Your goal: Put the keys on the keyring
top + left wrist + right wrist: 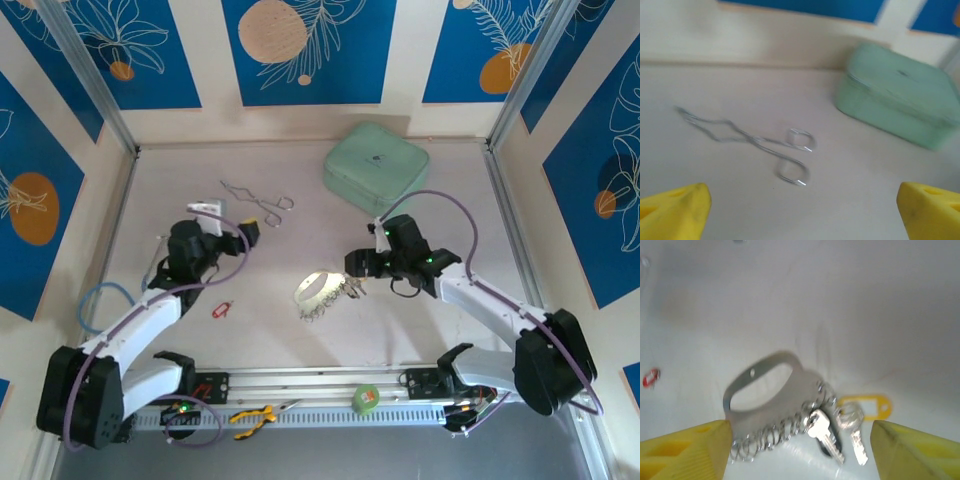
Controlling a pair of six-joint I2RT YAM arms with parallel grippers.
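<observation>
At the centre of the top view the keyring [312,290] lies flat, and two keys [350,291], one with a yellow tag, seem to hang at its right end. The right gripper [800,455] moves well above the table near the ring, fingers apart, probably to grasp and steady it. The red key [222,310] lies lower left, apart. The left gripper [802,212], jaws wide and empty, faces the forceps [750,140].

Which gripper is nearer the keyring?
Right. The right gripper is just beside the keyring, on its right; the left gripper is farther off, to its left.
</observation>
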